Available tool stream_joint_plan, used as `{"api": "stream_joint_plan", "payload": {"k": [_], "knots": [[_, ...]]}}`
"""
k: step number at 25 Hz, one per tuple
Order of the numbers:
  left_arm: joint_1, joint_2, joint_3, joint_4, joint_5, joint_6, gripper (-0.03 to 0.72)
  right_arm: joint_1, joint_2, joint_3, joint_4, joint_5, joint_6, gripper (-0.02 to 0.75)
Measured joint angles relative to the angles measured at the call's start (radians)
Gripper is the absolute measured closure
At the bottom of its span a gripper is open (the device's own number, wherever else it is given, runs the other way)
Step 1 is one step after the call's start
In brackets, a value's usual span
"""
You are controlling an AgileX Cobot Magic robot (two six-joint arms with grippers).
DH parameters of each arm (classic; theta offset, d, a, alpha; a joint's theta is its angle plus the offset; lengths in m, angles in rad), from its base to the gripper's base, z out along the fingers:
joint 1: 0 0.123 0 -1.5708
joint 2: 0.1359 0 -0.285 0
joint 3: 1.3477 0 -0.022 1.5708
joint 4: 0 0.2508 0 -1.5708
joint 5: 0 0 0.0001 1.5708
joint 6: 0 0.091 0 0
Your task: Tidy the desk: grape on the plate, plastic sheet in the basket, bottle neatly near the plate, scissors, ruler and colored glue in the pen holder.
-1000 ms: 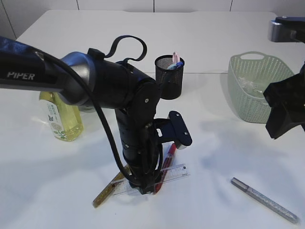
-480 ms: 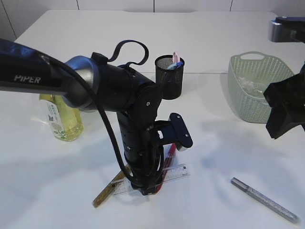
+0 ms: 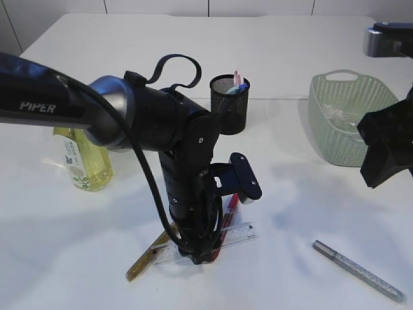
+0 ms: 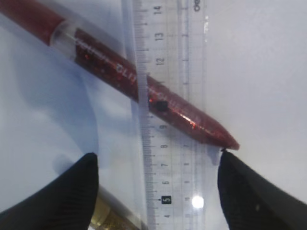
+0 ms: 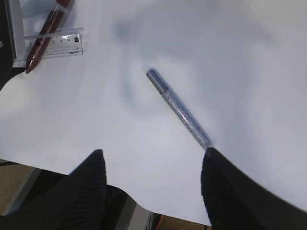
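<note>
Down at the front of the white table (image 3: 303, 194), the left hand (image 4: 156, 184) hangs directly over the clear ruler (image 4: 165, 120) with its two dark fingers (image 4: 72, 194) spread wide, one on each side of the ruler and neither touching it. A red glitter glue pen (image 4: 139, 86) lies slantwise across the ruler, its pointed tip just beside the right-side finger. A gold glue pen (image 3: 147, 255) pokes out from under the ruler's near end in the exterior view, angled toward the front-left.

The ruler is see-through plastic with printed numbers and fine tick marks; the red pen has a clear barrel full of sparkly red gel.

Off to the right, the right hand (image 5: 151, 179) is raised above the table with its fingers open and holding nothing. Below it lies a silver glitter glue pen (image 5: 178, 107) with a grey cap, well apart from the ruler.

Farther back stand a black mesh pen holder (image 3: 230, 103) with a few things already in it, a pale green basket (image 3: 345, 116) holding something clear, and a bottle (image 3: 82, 158) of yellow liquid upright on the left.
</note>
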Motion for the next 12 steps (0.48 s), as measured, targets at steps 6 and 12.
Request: {"api": "stream_joint_plan", "payload": {"k": [6, 12], "knots": [[0.000, 0.000, 0.000, -0.002, 0.000, 0.000, 0.206, 0.000, 0.000, 0.000, 0.000, 0.000, 0.000, 0.248], [0.000, 0.000, 0.000, -0.002, 0.000, 0.000, 0.328, 0.000, 0.000, 0.000, 0.000, 0.000, 0.000, 0.247]]}}
